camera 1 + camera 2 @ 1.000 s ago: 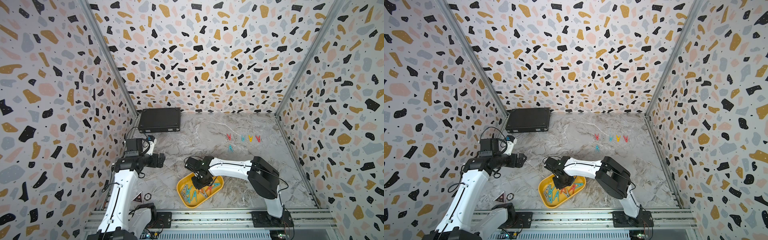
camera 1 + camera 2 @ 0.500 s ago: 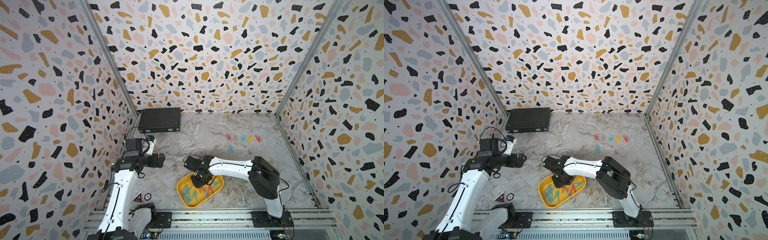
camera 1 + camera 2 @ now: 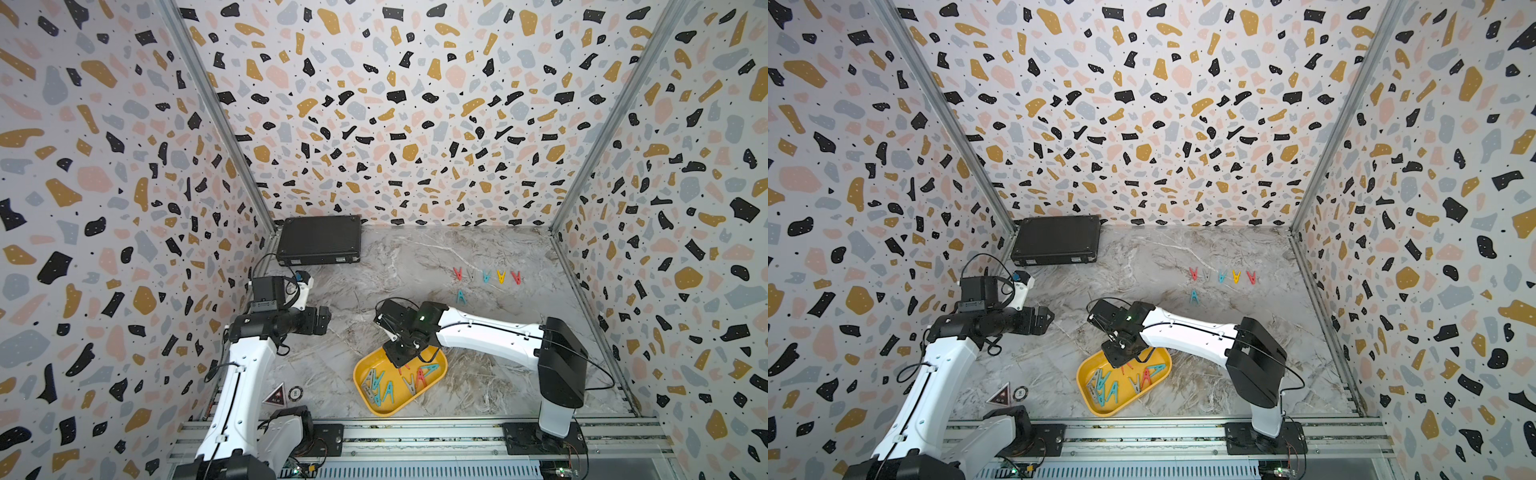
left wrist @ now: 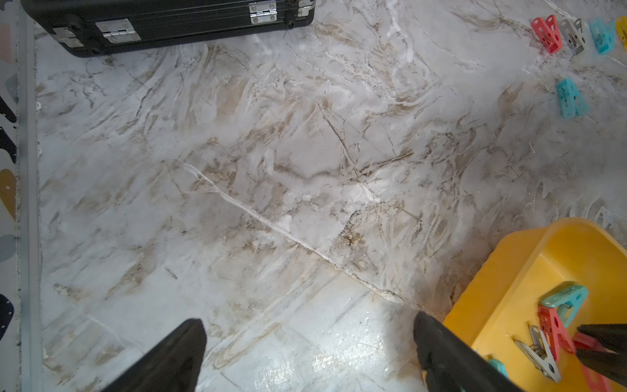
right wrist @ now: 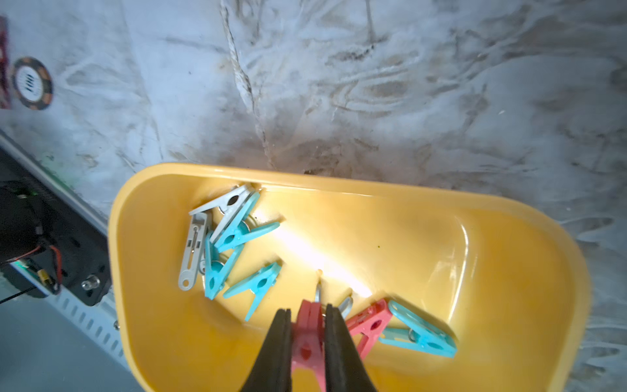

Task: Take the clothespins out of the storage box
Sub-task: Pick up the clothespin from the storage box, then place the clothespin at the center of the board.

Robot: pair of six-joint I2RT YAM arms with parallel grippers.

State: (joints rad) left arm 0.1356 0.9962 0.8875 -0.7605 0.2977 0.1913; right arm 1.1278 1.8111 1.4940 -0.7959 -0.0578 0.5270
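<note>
Marble-patterned tabletop, walled on three sides in terrazzo print. Read as a dial from a top view, 12 o'clock at the far wall.

At 8 o'clock, nearest the rail: round chip beside triangular sticker. No part in the task.

At 6 o'clock: storage box, set slantwise just ahead of the rail. Inside, several clothespins: grey-and-teal heap at one end, single teal peg mid-floor, red peg touching teal peg at the other end.

Over the far end of the box: right gripper, pointed down into it, pads pressed flat on both sides of a red clothespin. Judged step: grasp made, lift-out pending. Gripped across the narrow body, probably to stop twisting. Contact with the box floor: cannot tell.

At 9 o'clock: left gripper, jaws spread wide, empty, above bare marble just beside the box. Presumably parked to leave the right arm room.

At 2 o'clock: lone teal clothespin. Just beyond, row of five, red, grey, teal, yellow, red, spaced apart. Evidently the drop zone, well apart from the box.

At 11 o'clock, against the far wall: closed black case.
</note>
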